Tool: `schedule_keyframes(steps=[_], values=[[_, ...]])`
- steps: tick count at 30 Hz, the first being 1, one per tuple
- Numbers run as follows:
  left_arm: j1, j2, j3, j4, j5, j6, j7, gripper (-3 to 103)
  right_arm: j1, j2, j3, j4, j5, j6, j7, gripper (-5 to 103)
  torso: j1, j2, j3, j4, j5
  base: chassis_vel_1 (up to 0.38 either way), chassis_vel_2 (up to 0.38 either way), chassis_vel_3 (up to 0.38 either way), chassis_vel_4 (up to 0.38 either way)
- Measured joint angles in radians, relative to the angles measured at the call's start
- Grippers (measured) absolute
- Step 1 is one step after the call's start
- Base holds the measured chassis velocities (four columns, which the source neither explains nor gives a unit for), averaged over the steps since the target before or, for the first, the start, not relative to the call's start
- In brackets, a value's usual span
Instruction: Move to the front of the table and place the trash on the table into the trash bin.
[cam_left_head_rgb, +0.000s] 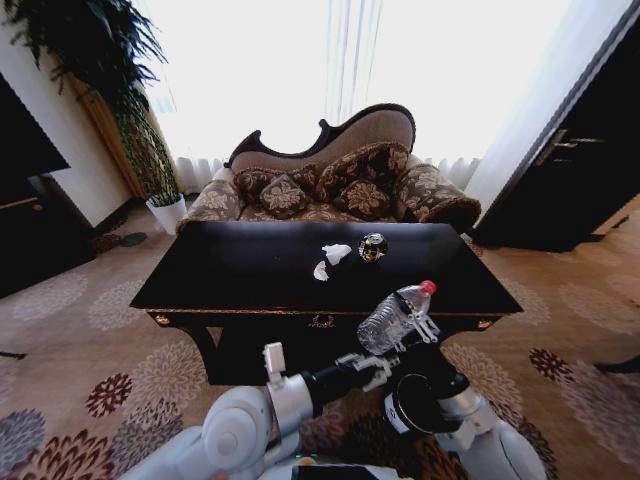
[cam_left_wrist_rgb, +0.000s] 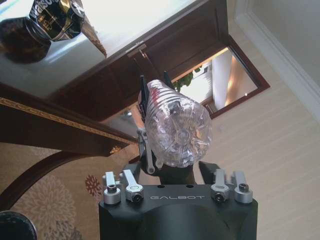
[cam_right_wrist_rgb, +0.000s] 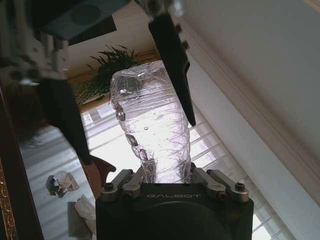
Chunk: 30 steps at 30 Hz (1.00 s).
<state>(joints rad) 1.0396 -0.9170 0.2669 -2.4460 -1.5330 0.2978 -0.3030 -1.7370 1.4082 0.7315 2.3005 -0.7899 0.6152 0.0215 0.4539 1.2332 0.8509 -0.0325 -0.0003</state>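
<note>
Right claw (cam_left_head_rgb: 424, 322) pinches clear plastic bottle (cam_left_head_rgb: 392, 316) near worktop (cam_left_head_rgb: 220, 270) front edge; left claw (cam_left_head_rgb: 376, 368) spread just below it.

table (cam_left_head_rgb: 250, 275): showing glossy black, gold edging
paper scraps (cam_left_head_rgb: 332, 259): showing white
bottle (cam_left_head_rgb: 392, 316): showing clear, red cap
carpet (cam_left_head_rgb: 80, 330): showing beige, maroon florals

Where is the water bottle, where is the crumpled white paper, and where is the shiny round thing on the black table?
water bottle (cam_left_head_rgb: 392, 318), head view, on its clear ribbed body.
crumpled white paper (cam_left_head_rgb: 337, 253), head view, on the middle of the bigger scrap.
shiny round thing (cam_left_head_rgb: 373, 247), head view, on its dark top.
</note>
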Motion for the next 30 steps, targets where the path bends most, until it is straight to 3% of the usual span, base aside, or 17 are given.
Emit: schedule_keyframes(steps=[1, 3, 7, 9, 14, 18, 19, 20, 25, 30], values=[[0.006, 0.004, -0.007, -0.002, 0.006, 0.001, 0.002, 76, 0.000, 0.000, -0.001, -0.002, 0.000, 0.000, 0.000, 26, 0.000, 0.000, 0.000, 0.0001, 0.0001, 0.000, 0.000, 0.000, 0.000], [0.010, 0.006, -0.010, -0.003, 0.010, 0.003, 0.003, 76, 0.000, 0.000, -0.001, -0.003, 0.000, 0.000, 0.000, 26, 0.000, 0.000, 0.000, 0.0000, 0.0001, 0.000, 0.000, 0.000, 0.000], [0.036, 0.034, -0.050, -0.018, 0.075, 0.005, 0.004, 97, -0.002, 0.002, 0.002, -0.020, 0.004, 0.000, 0.002, 26, 0.000, 0.000, 0.000, 0.0000, 0.0001, 0.000, 0.000, 0.000, 0.000], [0.045, 0.047, -0.069, -0.024, 0.099, 0.005, 0.004, 97, -0.002, 0.002, 0.004, -0.026, 0.010, 0.000, 0.003, 26, 0.000, 0.000, 0.000, 0.0000, 0.0000, 0.000, 0.000, 0.000, 0.000], [0.126, 0.116, -0.242, -0.053, 0.238, 0.011, 0.013, 100, 0.004, 0.000, 0.016, -0.075, 0.087, -0.011, 0.004, 26, 0.000, 0.000, 0.000, 0.0000, 0.0000, 0.000, 0.000, 0.000, 0.000], [0.186, 0.150, -0.325, -0.054, 0.308, 0.009, 0.015, 100, 0.005, 0.003, 0.023, -0.106, 0.155, -0.028, 0.003, 26, 0.000, 0.000, 0.000, 0.0000, 0.0001, 0.000, 0.000, 0.000, 0.000], [0.217, 0.175, -0.359, -0.054, 0.368, 0.004, 0.020, 100, 0.005, 0.006, 0.029, -0.127, 0.193, -0.034, 0.001, 26, 0.000, 0.000, 0.000, 0.0002, 0.0001, 0.000, 0.000, 0.000, 0.000], [0.217, 0.175, -0.359, -0.054, 0.368, 0.004, 0.020, 100, 0.005, 0.006, 0.029, -0.127, 0.193, -0.034, 0.001, 26, 0.000, 0.000, 0.000, 0.0002, 0.0001, 0.000, 0.000, 0.000, 0.000], [0.257, 0.215, -0.443, -0.054, 0.615, -0.025, 0.022, 100, -0.001, 0.013, 0.047, -0.213, 0.347, -0.066, -0.004, 26, 0.000, 0.000, 0.000, 0.0000, 0.0000, 0.000, 0.000, 0.000, 0.000], [0.281, 0.229, -0.541, -0.056, 0.704, -0.055, 0.000, 100, -0.005, 0.020, 0.058, -0.290, 0.433, -0.095, 0.002, 26, 0.000, 0.000, 0.000, 0.0000, 0.0001, 0.000, 0.000, 0.000, 0.000]])
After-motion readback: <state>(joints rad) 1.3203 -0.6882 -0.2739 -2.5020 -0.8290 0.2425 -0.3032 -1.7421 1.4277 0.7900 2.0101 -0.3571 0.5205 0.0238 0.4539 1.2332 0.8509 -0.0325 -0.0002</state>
